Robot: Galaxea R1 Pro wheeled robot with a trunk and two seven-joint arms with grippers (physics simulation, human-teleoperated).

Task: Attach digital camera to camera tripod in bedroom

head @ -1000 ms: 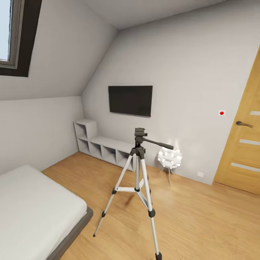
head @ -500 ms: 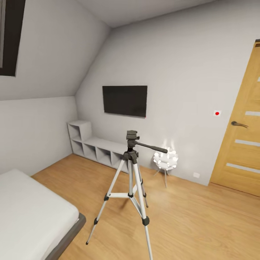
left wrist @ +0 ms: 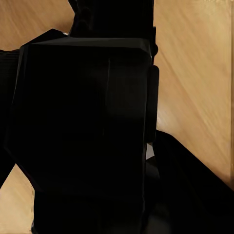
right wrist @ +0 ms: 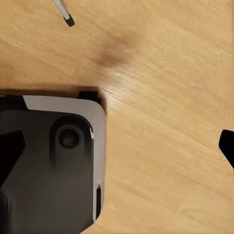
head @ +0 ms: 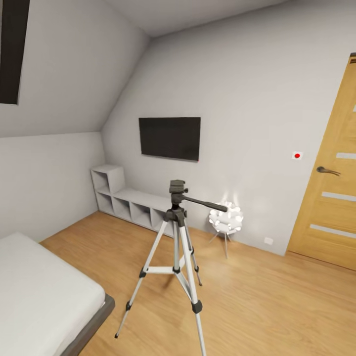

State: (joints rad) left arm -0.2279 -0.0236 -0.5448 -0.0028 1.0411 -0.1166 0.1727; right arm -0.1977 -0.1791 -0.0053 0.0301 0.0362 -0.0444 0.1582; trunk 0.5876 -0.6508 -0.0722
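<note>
The camera tripod (head: 177,232) stands on the wood floor mid-room, silver legs spread, and its black pan head (head: 178,189) carries nothing, handle pointing right. One of its feet (right wrist: 66,14) appears in the right wrist view. In the left wrist view a black boxy body, the digital camera (left wrist: 83,102), sits close up between dark fingers (left wrist: 195,190) of my left gripper (left wrist: 92,146), which is shut on it. My right gripper (right wrist: 117,148) hangs open over bare floor, one fingertip (right wrist: 227,146) at the picture's edge.
The bedroom has a white bed (head: 39,291) at lower left, a low white shelf unit (head: 126,200) under the wall TV (head: 169,138), a white ball lamp (head: 226,218) beside the tripod and an oak door (head: 332,193) on the right. My base (right wrist: 53,161) is over the floor.
The whole head view has shifted: the camera turned right, so the tripod, TV and skylight slid left and more door shows. The tripod itself has not moved.
</note>
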